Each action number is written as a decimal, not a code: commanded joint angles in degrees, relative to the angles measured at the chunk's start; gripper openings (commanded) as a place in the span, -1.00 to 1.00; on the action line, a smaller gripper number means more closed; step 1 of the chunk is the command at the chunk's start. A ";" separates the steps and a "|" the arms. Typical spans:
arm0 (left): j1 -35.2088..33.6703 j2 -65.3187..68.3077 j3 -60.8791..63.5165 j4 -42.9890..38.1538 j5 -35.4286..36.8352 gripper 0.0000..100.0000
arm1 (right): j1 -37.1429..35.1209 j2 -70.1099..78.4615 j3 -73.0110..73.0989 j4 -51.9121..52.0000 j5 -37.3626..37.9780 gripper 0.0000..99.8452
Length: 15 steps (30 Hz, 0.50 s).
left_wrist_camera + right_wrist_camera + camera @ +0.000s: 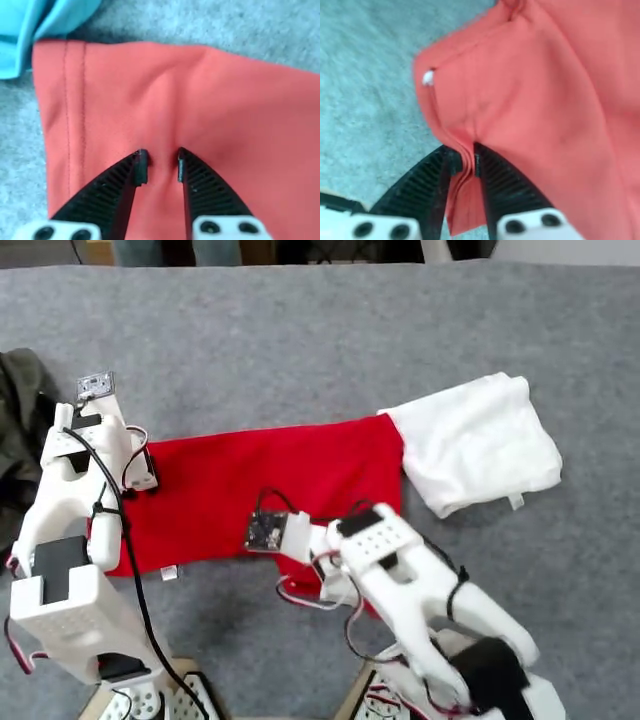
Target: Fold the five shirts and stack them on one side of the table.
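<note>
grey table (300,340) open around red shirt (250,485)

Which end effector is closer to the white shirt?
Right. The right end effector grips the red shirt at its front edge, partway toward the white shirt. The left end effector is over the red shirt's opposite end, farthest from it.

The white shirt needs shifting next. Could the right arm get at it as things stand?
Probably not yet: the right gripper is shut on the red shirt, pinching its edge. Otherwise the way looks free: the white shirt lies uncovered at the red shirt's end.
</note>
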 commanded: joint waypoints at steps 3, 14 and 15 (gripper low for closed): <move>-1.19 -0.35 0.22 -0.18 0.00 -0.75 | 1.14 2.42 -14.81 14.59 -0.09 -0.97; -1.19 -0.35 0.13 -0.26 0.00 -0.75 | 1.32 16.57 -40.92 27.43 8.26 -0.97; -1.19 -0.35 0.13 -0.26 0.00 -0.75 | 1.32 18.15 -43.03 27.43 8.35 -0.97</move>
